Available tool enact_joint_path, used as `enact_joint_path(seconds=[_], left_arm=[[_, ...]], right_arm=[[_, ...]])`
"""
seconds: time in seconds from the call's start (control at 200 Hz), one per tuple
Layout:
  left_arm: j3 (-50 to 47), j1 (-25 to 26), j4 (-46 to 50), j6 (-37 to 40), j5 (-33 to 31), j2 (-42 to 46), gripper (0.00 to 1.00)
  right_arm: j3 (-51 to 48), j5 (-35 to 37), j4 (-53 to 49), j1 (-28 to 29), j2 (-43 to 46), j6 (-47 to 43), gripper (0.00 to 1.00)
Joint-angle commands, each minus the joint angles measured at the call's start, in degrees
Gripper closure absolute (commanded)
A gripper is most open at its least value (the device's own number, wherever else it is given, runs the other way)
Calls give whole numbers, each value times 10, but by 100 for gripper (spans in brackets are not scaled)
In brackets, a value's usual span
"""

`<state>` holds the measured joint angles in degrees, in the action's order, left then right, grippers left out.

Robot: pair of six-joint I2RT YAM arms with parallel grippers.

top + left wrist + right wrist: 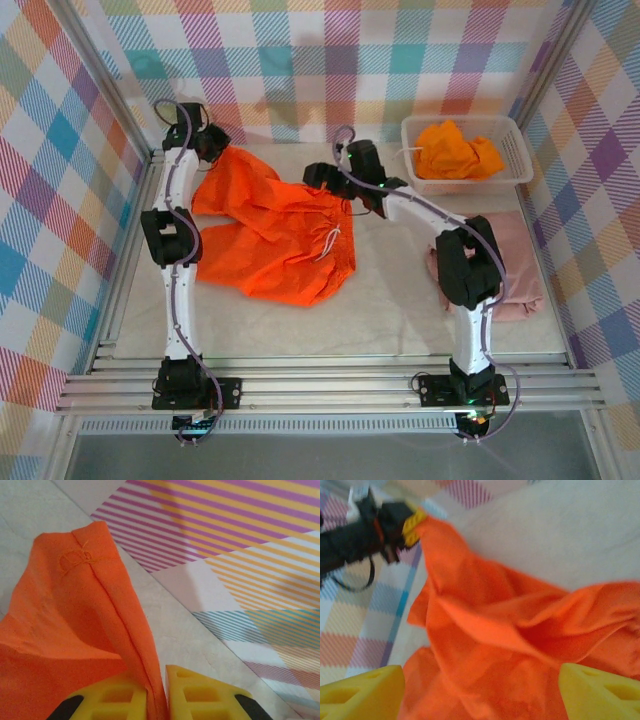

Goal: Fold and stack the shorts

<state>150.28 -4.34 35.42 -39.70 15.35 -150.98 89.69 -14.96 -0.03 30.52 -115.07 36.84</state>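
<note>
The bright orange shorts [280, 230] lie spread over the middle left of the table, with the white drawstring toward the right. At the back left, my left gripper [217, 150] is shut on a hem corner of them; its yellow fingers [200, 695] pinch the cloth [75, 630] and lift it slightly. My right gripper [320, 178] hovers open over the waist end, its fingers wide apart above the rumpled orange cloth [500, 645]. The pink shorts [515, 270] lie folded at the right, partly under the right arm. The yellow-orange shorts [458, 150] sit bunched in the basket.
A white mesh basket [520, 160] stands at the back right corner. Checked cloth walls [60, 150] and metal frame rails close in the table on three sides. The left gripper's yellow tip [412, 525] appears at the upper left of the right wrist view.
</note>
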Motion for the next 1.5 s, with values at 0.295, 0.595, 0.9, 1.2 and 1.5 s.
enact_joint_path(seconds=[0.295,0.595,0.9,1.2,1.5], left_arm=[[28,-12,12,-8,12,-7,85],[28,-12,26,25,26,17,85],[28,-11,17,50,43,51,71],[13,-2,81,132,14,155,14],[-478,3,-32,126,-58,515,0]], right_arm=[[85,-24,2,24,-120,35,19],[320,-6,-55,-17,-278,72,19],[549,14,-164,-60,-429,94,19],[483,-11,-148,-75,-362,65,18],[185,2,-37,-71,-106,19,18]])
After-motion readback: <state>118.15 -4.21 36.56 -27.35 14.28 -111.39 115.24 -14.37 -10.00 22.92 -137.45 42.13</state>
